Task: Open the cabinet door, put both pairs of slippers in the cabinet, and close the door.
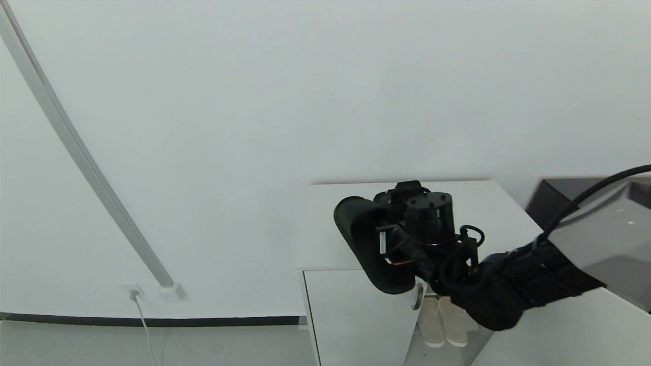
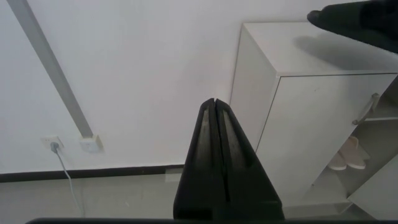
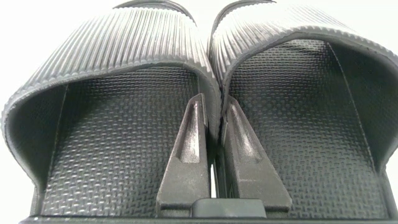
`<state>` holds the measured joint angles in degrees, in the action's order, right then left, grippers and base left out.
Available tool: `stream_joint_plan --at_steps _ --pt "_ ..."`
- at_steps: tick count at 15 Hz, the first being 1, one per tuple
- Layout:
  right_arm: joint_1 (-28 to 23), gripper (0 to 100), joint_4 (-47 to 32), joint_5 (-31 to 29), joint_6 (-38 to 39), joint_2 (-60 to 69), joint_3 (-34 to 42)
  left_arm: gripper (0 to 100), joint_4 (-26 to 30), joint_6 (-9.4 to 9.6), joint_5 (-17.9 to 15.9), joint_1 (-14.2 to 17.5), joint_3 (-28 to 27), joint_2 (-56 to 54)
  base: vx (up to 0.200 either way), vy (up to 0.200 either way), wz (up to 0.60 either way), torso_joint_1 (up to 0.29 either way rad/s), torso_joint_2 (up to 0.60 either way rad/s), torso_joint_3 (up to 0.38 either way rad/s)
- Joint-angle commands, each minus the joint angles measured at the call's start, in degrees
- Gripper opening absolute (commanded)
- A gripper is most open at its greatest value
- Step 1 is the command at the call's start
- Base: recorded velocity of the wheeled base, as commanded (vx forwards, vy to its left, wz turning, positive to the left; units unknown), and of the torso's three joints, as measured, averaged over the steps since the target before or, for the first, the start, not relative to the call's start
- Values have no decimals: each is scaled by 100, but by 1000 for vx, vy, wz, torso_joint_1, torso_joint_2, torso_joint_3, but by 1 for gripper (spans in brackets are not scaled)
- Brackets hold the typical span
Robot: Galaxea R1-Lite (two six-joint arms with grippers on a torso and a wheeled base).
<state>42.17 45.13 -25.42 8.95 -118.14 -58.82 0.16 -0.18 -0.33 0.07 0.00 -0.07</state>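
My right gripper (image 3: pixel 214 107) has its two fingers pressed together on the black slippers (image 3: pixel 124 143). They pinch the adjoining inner edges of the two upper straps, so the pair hangs as one unit with the footbeds facing my wrist. In the head view this load sits in the air above the front edge of the cabinet (image 1: pixel 478 203), over the closed door leaf (image 1: pixel 356 315) and near its handle (image 1: pixel 418 297).

My left gripper (image 2: pixel 214 106) has its fingers pressed flat together and holds nothing. It is well apart from the cabinet, on its left side.

Beside the closed leaf the compartment is open, and the pale slippers (image 1: pixel 442 320) stand inside it side by side. The broad white panel (image 1: pixel 559 330) at my lower right appears to be the opened door.

Step in hand, as I judge it: the door is open, one pair is stowed, and the second pair is being carried to the opening.

Next move, as I judge it:
- Bring the black pair down from above the cabinet top and in front of the opening.
- Pass it inward, clear of the handle and the edge of the closed leaf.
- Set it on a free part of a shelf without pushing against the pale pair.
- Spread the fingers only once the soles are supported.

The door is not yet closed.
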Motion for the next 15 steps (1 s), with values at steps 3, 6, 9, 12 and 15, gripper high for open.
stream_joint_plan --at_steps 3,6,9,12,15 --pt "459 0 136 274 28 1856 2024 0 2 -8 -2 1 0 7 0 0 0 0 0 0" --pt "775 0 119 371 380 2172 2384 0 2 1 -11 1 0 7 0 0 0 0 0 0" --pt "828 0 119 424 529 2120 2384 0 2 9 -11 1 0 7 0 0 0 0 0 0" --pt "828 0 136 432 529 2058 2393 0 2 1 -11 1 0 7 0 0 0 0 0 0" --pt "828 0 136 441 511 2049 2463 0 2 1 -11 1 0 7 -133 0 0 2 2 3"
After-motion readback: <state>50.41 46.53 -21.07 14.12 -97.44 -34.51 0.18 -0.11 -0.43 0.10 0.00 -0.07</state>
